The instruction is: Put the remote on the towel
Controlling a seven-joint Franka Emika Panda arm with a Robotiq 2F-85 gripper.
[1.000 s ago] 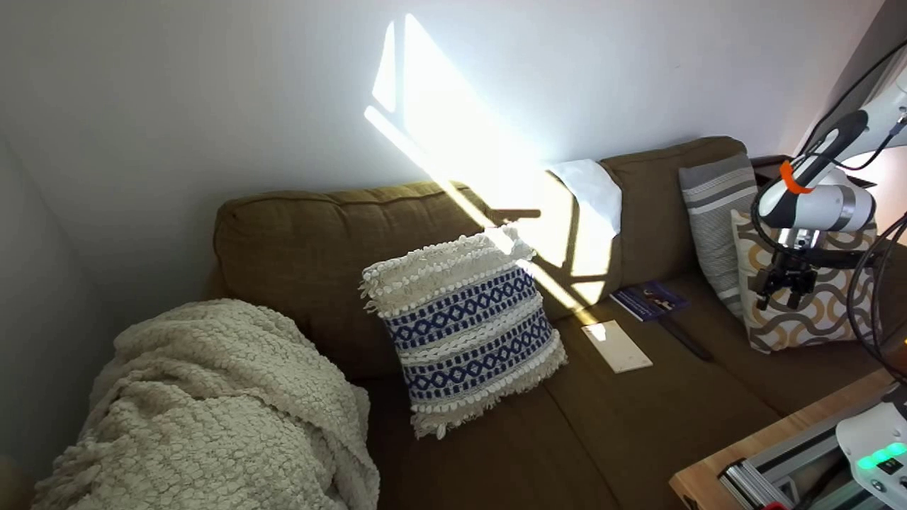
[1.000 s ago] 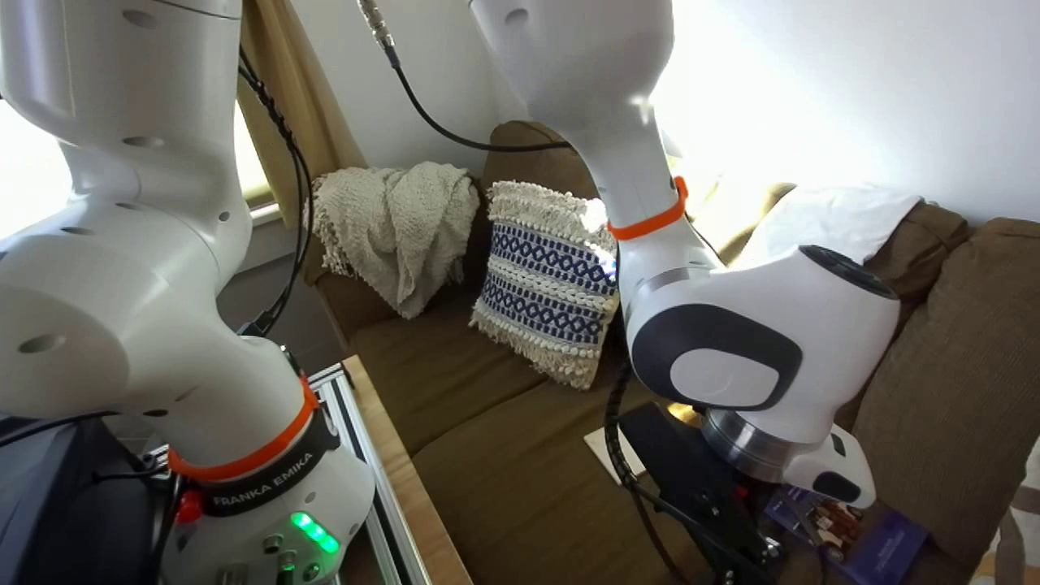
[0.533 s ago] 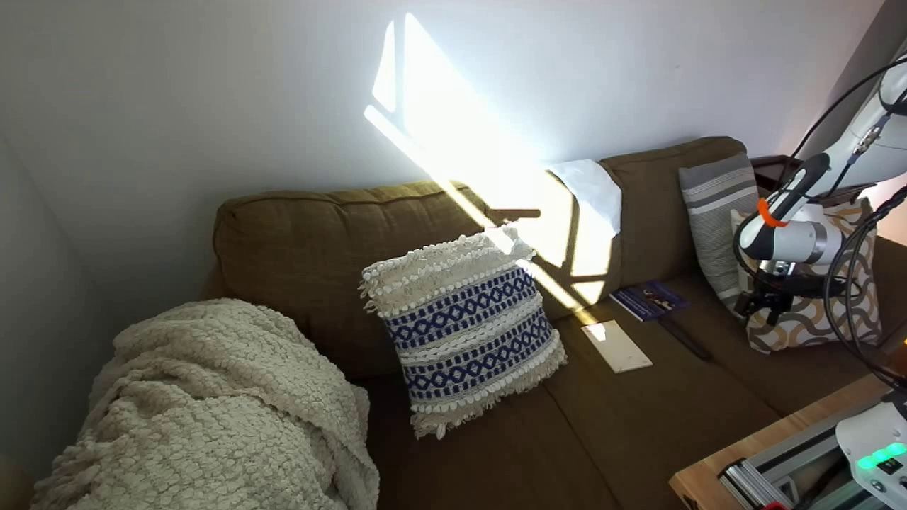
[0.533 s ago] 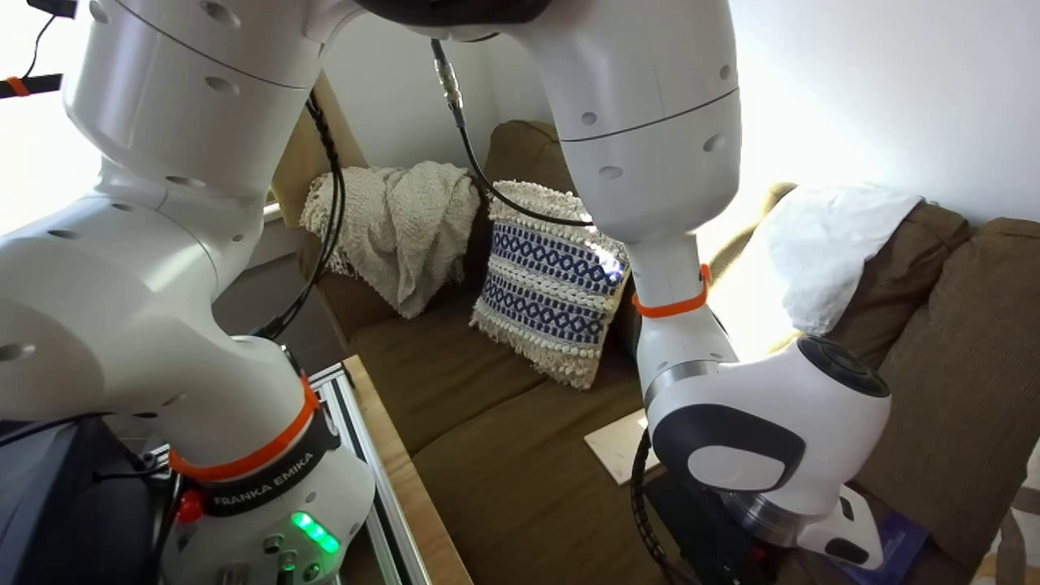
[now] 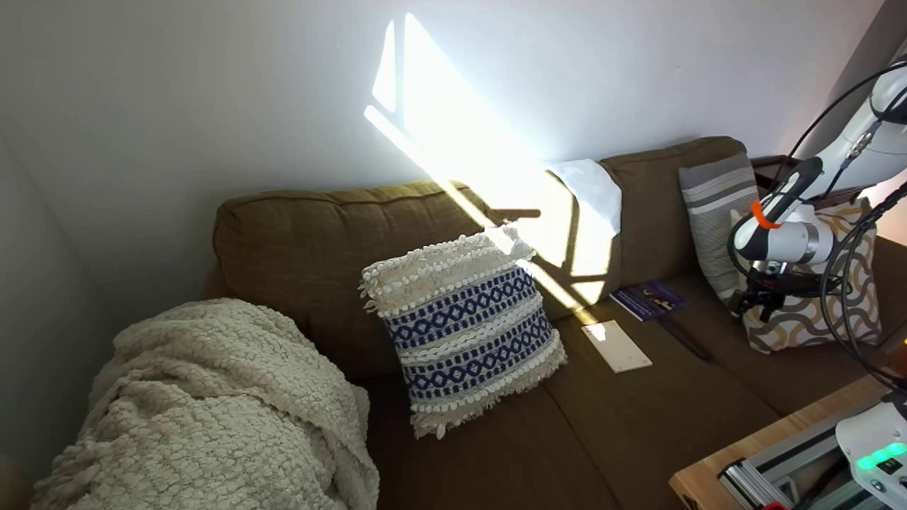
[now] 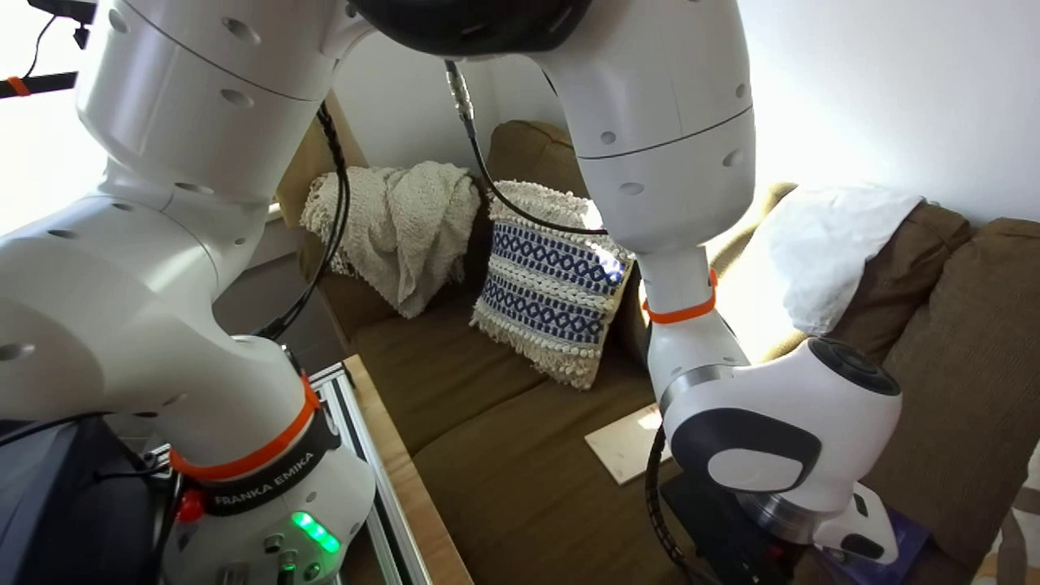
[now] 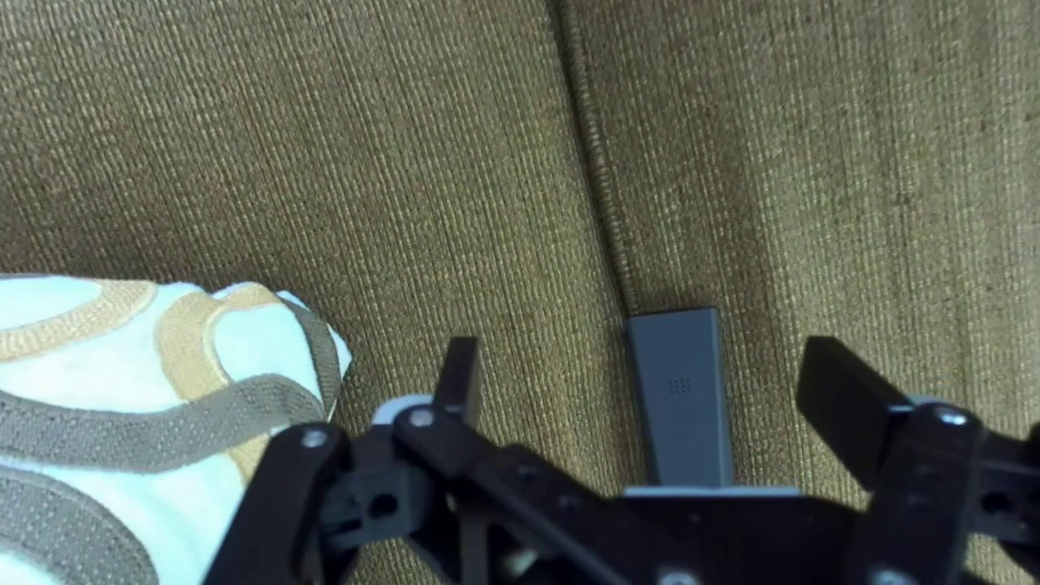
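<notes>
The end effector [image 7: 644, 374] has its 2 fingers [image 7: 459, 374] spread wide, gripping nothing; in the wrist view the remote [image 7: 681, 398] lies on the sofa [image 7: 422, 203], framed between them, just right of the gap's middle, its near end hidden; its long axis runs across the closing line, so a small shift right, then a descent, should probably suit; the towel [image 5: 594, 198] drapes the sofa back [image 5: 648, 212], right and far in an exterior view.

That glossy, rounded white arm [image 6: 650, 122] wears thin orange bands [image 6: 681, 314], black cables [image 6: 653, 487], green lights [image 6: 315, 532] and a black, silver-screwed claw [image 7: 643, 378].
</notes>
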